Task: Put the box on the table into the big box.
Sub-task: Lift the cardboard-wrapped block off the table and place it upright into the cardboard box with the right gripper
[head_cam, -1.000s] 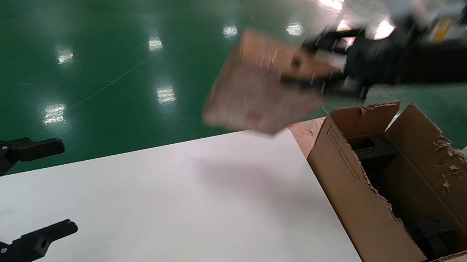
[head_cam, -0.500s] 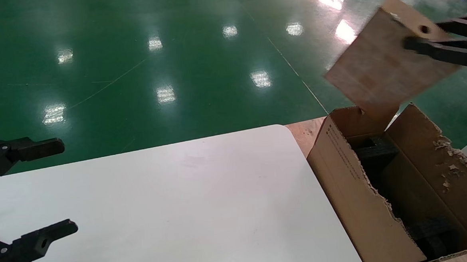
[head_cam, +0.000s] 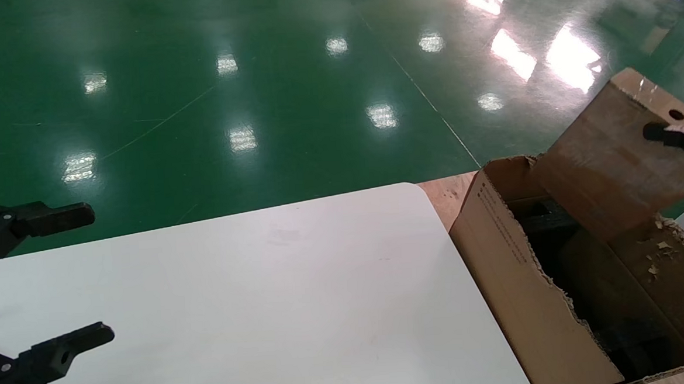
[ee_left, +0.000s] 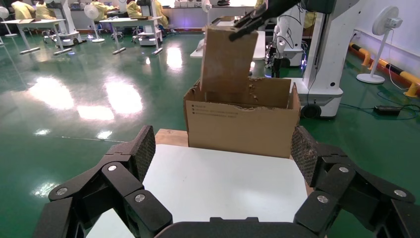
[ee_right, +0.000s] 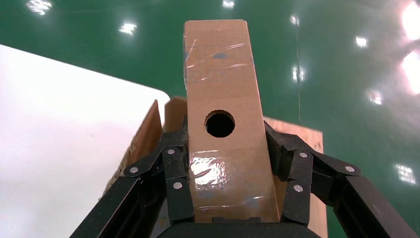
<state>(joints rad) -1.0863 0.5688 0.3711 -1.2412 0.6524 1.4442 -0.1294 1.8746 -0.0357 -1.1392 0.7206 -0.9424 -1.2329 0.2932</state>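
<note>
right hand gripping box, over big box

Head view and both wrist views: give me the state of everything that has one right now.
Box: gripped, tilted, lower end inside the big box's opening.
Big box: open, flap edges torn, black foam inside.
Right gripper: shut on the box.
Left gripper: open, holding nothing, over the table.

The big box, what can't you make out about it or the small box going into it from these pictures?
- Big box floor: head view shows only dark foam; the tilted box and carton walls hide the rest.
- The box's lower end: in the left wrist view the carton's rim hides it, so contact inside is unknown.
- Right end effector: cut off by the head view's edge.
- Printed text on the carton: too small.
</note>
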